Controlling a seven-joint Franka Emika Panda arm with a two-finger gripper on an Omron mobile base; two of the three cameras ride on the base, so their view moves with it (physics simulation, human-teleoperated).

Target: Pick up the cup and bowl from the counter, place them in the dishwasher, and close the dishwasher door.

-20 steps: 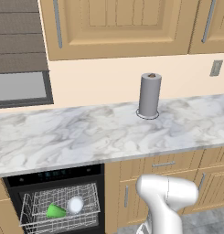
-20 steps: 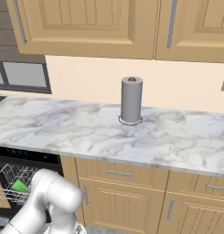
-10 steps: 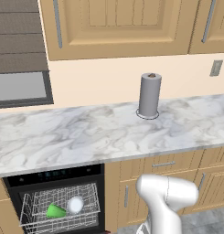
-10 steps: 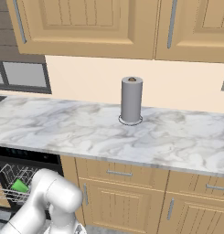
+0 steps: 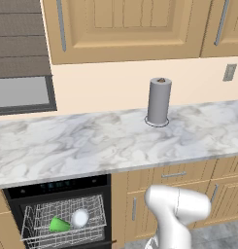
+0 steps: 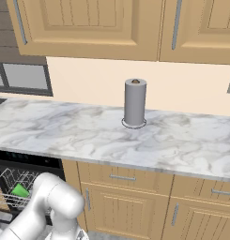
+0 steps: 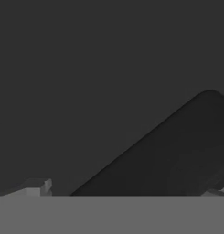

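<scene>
Marble desk: your white, grey-veined desk (image 5: 67,146) runs the full width of both base views, over tan wooden cabinets (image 6: 130,206).
Upper cabinets: tan wood doors (image 5: 125,24) with long metal handles hang above a cream wall.
Dishwasher: you see the black dishwasher (image 5: 57,187) built in below the desk's left end, its dark control strip just under the slab, the white wire rack (image 5: 64,221) showing in the opening.
Dishwasher door: not shut, since you look straight into the rack; in the hand view a flat dark panel with a rounded corner (image 7: 186,151) crosses the lower right, but you cannot tell what it is.
Arm: the white arm (image 5: 176,209) rises in front of the lower cabinets, just right of the dishwasher in the left base view.
Paper towel: a tall grey roll (image 5: 159,101) stands upright on the desk near the wall, well apart from the dishwasher.
Bowl: the pale bowl (image 5: 79,218) sits in the rack, just beside the cup on its right.
Cup: the green cup (image 5: 59,224) lies tilted in the rack; the right base view shows it (image 6: 20,190) beside the arm.
End effector: your end effector (image 7: 127,192) has its two tips spread wide at the bottom corners of the hand view, nothing between them.
Wall outlet: a small grey plate (image 5: 229,72) on the wall at far right.
</scene>
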